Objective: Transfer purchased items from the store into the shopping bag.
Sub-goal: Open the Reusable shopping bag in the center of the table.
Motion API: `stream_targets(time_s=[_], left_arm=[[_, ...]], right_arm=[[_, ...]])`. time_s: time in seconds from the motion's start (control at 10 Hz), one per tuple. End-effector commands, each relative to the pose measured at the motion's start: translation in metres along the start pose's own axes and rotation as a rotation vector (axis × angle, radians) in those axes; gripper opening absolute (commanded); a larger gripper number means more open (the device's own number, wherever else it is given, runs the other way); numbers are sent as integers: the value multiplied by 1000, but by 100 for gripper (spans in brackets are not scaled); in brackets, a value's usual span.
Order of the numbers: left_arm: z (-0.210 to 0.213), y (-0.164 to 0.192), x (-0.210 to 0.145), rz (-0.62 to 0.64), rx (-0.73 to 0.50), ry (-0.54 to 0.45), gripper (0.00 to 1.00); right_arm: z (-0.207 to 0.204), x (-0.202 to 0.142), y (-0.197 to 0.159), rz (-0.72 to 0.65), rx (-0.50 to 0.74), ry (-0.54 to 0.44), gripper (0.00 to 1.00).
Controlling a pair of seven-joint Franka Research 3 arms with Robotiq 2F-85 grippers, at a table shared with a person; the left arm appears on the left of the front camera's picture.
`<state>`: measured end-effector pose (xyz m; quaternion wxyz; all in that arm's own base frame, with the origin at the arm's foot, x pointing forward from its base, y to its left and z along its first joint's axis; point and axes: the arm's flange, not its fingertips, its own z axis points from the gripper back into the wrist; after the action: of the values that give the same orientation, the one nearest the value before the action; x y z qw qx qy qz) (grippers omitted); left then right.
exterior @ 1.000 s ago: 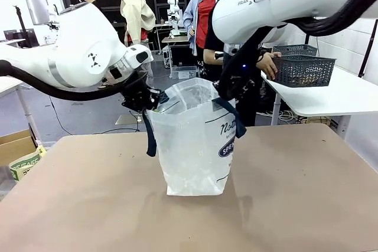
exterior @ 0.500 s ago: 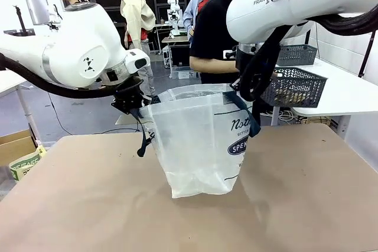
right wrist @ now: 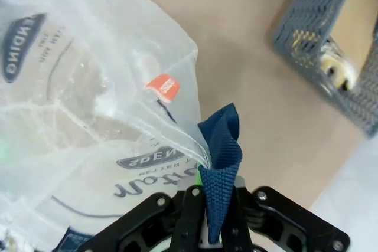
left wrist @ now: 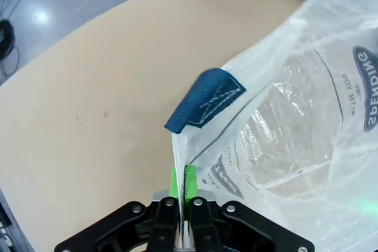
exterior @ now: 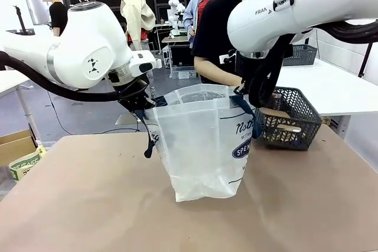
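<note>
Left end effector (left wrist: pixel 182 176) and right end effector (right wrist: pixel 208 184) each pinch the rim of the shopping bag (exterior: pixel 198 146), mouth open upward. The store basket (exterior: pixel 290 137) stands just beside it, nearer the right arm.

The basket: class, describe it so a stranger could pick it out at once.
Start at the brown table and find the tall clear bag in its middle. Just right of the bag, toward the far edge, is the basket. Dark grey, low and openwork-sided, it is nearer than the similar basket on the white table.
</note>
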<state>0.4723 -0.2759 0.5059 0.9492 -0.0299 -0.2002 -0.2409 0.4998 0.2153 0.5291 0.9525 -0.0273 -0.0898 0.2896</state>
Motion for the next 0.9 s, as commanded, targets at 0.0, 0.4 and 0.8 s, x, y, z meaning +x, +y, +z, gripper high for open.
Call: stream_targets(time_s=[0.0, 0.4, 0.8], left_arm=[[-6, 4, -6, -71, -43, -19, 0], [-2, -3, 0, -73, -26, -9, 0], [-2, -3, 0, -73, -26, -9, 0]], right_arm=[[-10, -12, 3, 58, -20, -26, 0], [-5, -4, 5, 40, -7, -28, 0], [-5, -4, 5, 40, -7, -28, 0]])
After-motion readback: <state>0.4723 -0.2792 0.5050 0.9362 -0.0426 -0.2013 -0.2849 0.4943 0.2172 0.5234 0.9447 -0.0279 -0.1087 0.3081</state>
